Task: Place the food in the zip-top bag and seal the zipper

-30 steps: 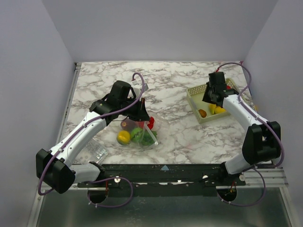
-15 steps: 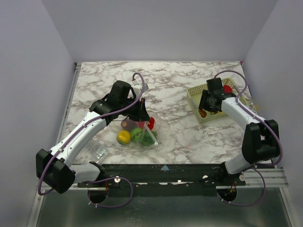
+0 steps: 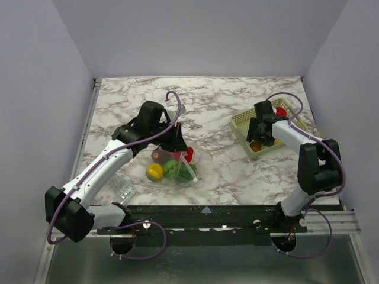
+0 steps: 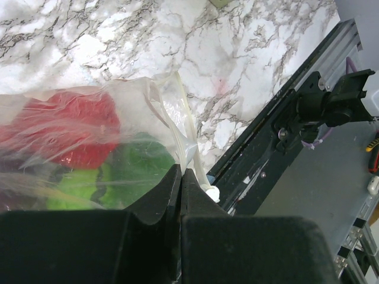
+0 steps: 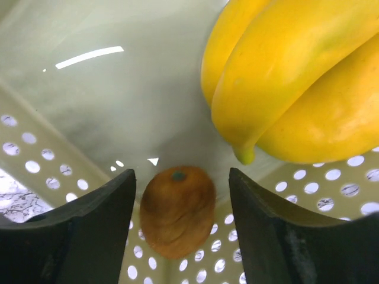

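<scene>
The zip-top bag (image 3: 177,168) lies in front of the left arm with food inside: a yellow piece (image 3: 154,171), a green one (image 3: 172,168) and a red one (image 3: 188,155). My left gripper (image 3: 177,144) is shut on the bag's upper edge, pinching the pale zipper strip (image 4: 183,133); red (image 4: 71,133) and green (image 4: 133,168) food show through the plastic. My right gripper (image 5: 182,174) is open inside the pale green basket (image 3: 241,121). A brown-orange fruit (image 5: 177,210) lies between its fingers, apart from both. Yellow bananas (image 5: 296,77) lie just beyond it.
A red piece (image 3: 281,111) sits at the basket's far end. A small crinkly clear packet (image 3: 121,189) lies near the left arm's base. The basket's perforated wall (image 5: 35,148) stands close around my right fingers. The table's metal front rail (image 4: 284,130) runs just past the bag.
My right gripper has moved down and toward the basket's near side, and its jaws have opened wider. The left arm and the bag have not moved.
</scene>
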`<move>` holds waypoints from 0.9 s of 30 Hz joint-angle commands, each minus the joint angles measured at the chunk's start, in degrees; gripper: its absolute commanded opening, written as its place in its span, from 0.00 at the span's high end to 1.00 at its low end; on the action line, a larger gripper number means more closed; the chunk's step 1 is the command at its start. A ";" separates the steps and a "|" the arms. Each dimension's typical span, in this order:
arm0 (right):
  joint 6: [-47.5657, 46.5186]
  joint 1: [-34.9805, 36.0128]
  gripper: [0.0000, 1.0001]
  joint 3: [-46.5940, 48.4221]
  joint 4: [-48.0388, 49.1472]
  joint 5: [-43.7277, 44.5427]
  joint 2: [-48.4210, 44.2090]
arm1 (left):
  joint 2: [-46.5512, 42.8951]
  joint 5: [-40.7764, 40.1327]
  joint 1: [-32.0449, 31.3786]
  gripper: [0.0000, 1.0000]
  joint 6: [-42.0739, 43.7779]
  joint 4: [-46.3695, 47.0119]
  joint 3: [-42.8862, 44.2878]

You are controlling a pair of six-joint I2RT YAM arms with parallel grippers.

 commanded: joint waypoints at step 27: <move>-0.66 -0.22 0.79 6.14 1.76 2.20 -3.71 | 0.05 1.64 0.16 1.00 -0.11 1.29 -0.48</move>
